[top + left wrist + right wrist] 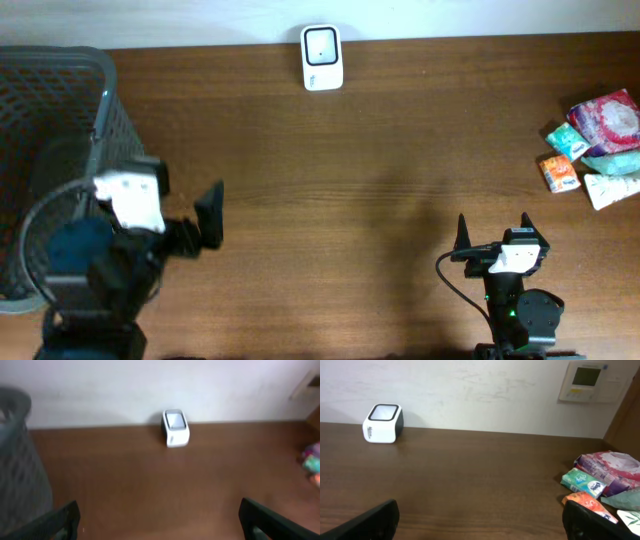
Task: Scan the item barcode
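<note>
The left gripper (pixel 159 510) is being held wide open near the left side of the brown table (pixel 400 200), and nothing is being pinched between its fingers. The right gripper (pixel 494 225) is being held spread wide too, low at the front edge, and it is empty. The white barcode scanner (pixel 322 58) is being kept at the back edge, by the wall, well apart from both grippers. The items are being kept in a small pile at the far right: a pink bag (pixel 605 118), a teal packet (pixel 568 140), an orange packet (pixel 560 172) and a white packet (pixel 610 188). A grey mesh basket (pixel 105 110) is being kept beside the left arm. Something dark, too blurred to name, may be lying inside it.
</note>
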Robot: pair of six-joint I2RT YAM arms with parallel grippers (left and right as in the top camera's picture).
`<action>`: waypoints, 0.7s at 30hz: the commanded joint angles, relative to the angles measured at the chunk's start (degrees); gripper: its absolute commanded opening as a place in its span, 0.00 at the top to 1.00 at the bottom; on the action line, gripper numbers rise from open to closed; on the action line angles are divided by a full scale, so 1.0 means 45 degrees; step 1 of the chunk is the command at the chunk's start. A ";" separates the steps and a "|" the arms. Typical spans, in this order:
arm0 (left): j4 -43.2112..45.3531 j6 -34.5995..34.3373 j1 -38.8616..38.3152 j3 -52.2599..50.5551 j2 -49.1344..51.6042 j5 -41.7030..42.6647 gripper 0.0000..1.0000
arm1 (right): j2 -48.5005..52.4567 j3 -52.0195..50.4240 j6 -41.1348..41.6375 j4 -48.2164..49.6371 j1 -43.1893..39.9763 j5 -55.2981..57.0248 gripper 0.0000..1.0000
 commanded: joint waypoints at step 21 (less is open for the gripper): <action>0.9855 0.0495 0.2283 -1.3036 -0.8072 0.0374 0.01 | -0.0092 -0.0102 0.0146 -0.0015 -0.0015 0.0063 0.01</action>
